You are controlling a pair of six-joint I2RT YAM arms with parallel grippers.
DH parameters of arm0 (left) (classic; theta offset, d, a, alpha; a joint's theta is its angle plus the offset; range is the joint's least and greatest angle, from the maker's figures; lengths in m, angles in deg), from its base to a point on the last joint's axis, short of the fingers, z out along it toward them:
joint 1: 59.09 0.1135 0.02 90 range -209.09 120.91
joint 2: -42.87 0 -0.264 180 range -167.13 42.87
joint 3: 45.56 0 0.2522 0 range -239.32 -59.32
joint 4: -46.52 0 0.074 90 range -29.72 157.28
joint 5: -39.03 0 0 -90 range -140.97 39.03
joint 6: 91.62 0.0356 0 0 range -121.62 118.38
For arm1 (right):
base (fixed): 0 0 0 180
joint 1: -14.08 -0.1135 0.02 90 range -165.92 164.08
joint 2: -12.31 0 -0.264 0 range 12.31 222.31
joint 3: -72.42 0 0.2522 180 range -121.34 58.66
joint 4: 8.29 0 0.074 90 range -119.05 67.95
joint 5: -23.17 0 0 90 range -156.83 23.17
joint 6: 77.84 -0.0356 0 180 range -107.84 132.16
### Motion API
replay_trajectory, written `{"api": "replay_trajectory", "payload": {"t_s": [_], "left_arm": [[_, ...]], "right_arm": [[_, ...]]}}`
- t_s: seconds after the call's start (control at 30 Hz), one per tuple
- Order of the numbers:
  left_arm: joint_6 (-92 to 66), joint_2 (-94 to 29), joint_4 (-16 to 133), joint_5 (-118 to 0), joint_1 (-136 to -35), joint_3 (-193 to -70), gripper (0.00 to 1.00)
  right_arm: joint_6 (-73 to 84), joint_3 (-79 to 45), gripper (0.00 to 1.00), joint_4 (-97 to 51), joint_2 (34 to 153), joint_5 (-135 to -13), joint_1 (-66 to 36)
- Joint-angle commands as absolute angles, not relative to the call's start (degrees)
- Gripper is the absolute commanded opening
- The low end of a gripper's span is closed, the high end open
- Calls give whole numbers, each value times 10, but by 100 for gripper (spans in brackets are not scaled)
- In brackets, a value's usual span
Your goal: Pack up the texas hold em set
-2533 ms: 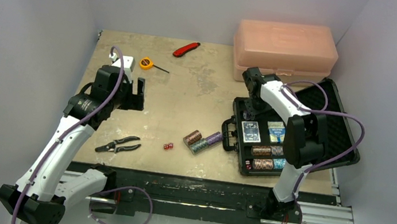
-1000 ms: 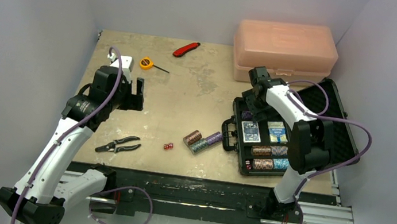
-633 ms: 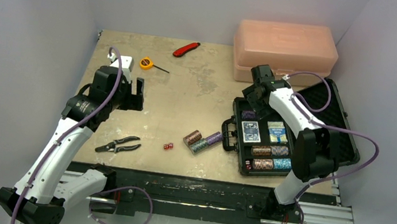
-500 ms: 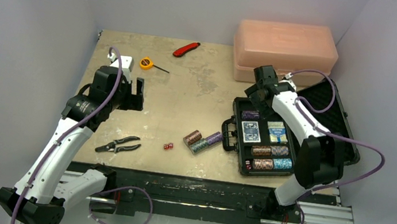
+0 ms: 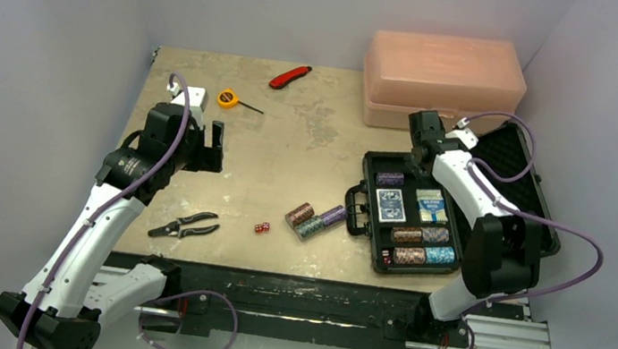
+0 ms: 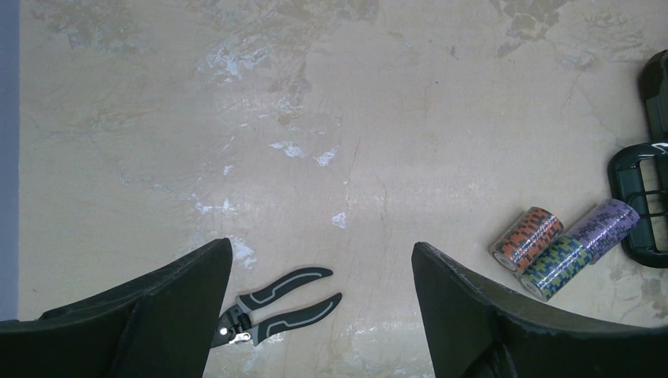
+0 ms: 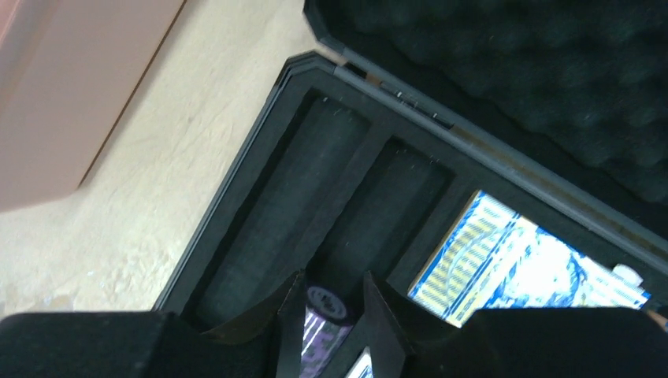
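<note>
The black case (image 5: 368,227) lies open at the right, its foam lid (image 5: 521,180) laid back. Two blue card decks (image 5: 391,205) and several chip rolls (image 5: 419,236) sit in its slots, and a purple roll (image 5: 389,178) lies in a far slot. My right gripper (image 5: 422,151) hovers over the case's far edge. In the right wrist view its jaws (image 7: 331,279) stand narrowly apart above that purple roll (image 7: 324,315), holding nothing. Three loose chip rolls (image 5: 315,218) and red dice (image 5: 261,228) lie mid-table. My left gripper (image 5: 217,146) hangs open over bare table (image 6: 319,248).
Pliers (image 5: 183,225) lie near the front left, also below my left fingers (image 6: 276,303). A yellow tape measure (image 5: 227,98) and a red utility knife (image 5: 289,75) lie at the back. The pink plastic box (image 5: 444,79) stands behind the case.
My right gripper has drawn back and to the right, away from the purple roll left in the case slot, and its jaws have narrowed. The left arm has not moved.
</note>
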State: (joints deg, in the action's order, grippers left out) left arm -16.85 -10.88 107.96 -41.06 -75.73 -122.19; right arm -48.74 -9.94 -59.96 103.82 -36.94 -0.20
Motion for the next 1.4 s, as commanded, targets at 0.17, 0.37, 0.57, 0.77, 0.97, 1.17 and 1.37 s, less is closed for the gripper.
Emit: {"api": "replay_trajectory", "payload": {"t_s": [0.17, 0.37, 0.57, 0.77, 0.97, 1.17, 1.37], "left_arm": [[-155, -100, 1069, -403, -760, -1219, 84], [-156, -100, 1070, -400, -760, -1219, 84], [-155, -99, 1070, -399, -760, -1219, 84], [-155, -99, 1070, -398, -760, -1219, 84], [-155, -100, 1070, -399, -760, -1219, 84], [-155, -100, 1070, -400, -760, -1220, 84], [-155, -99, 1070, -400, -760, -1220, 84]], "right_arm": [[-441, -83, 22, -564, 1066, -360, 15], [-410, -63, 12, -531, 1072, -384, 16], [-383, -54, 8, -513, 1071, -404, 16], [-360, -44, 6, -502, 1076, -424, 15], [-343, -37, 2, -483, 1076, -470, 14], [-335, -30, 0, -464, 1078, -516, 12], [-325, -28, 0, -450, 1090, -547, 2]]}}
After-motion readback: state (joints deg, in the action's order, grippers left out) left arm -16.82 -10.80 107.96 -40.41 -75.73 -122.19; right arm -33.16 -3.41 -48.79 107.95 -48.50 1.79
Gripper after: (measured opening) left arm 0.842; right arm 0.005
